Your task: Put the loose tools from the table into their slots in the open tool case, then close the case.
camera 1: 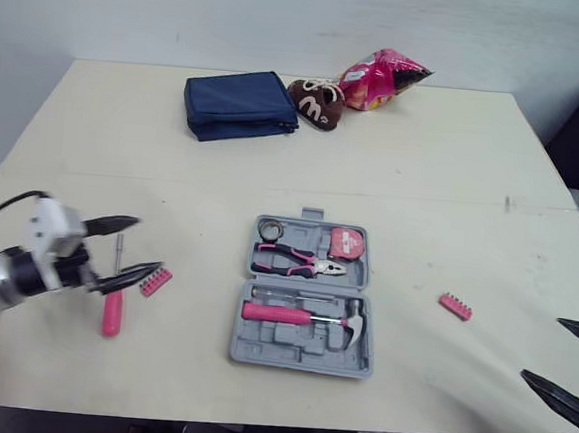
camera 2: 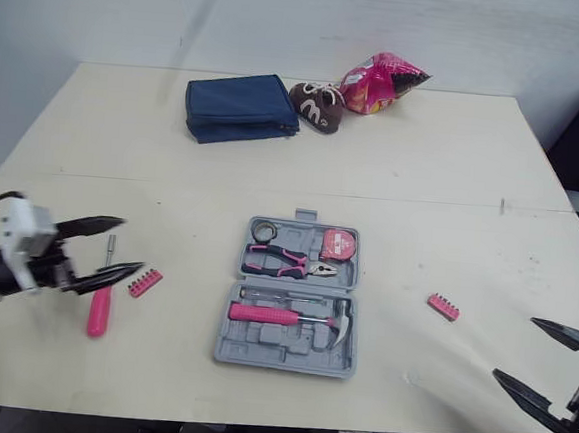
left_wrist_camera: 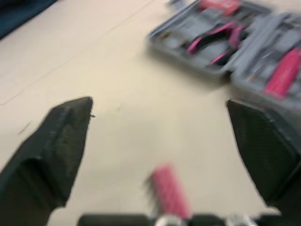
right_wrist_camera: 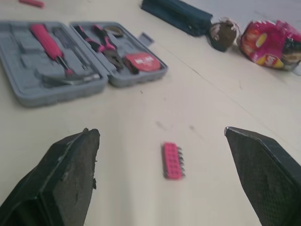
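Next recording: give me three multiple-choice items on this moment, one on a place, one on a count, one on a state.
1. Where does the pink screwdriver lie?
A) in the tool case
B) on the table, on the robot's left of the case
C) on the floor

2. How many pink bit holders lie loose on the table?
A) one
B) two
C) four

3. How is the tool case?
A) open
B) shut
C) upside down

Answers:
1 B, it lies outside the case, by the left gripper.
2 B, one is by the screwdriver and one is right of the case.
3 A, the hammer and pliers show inside.
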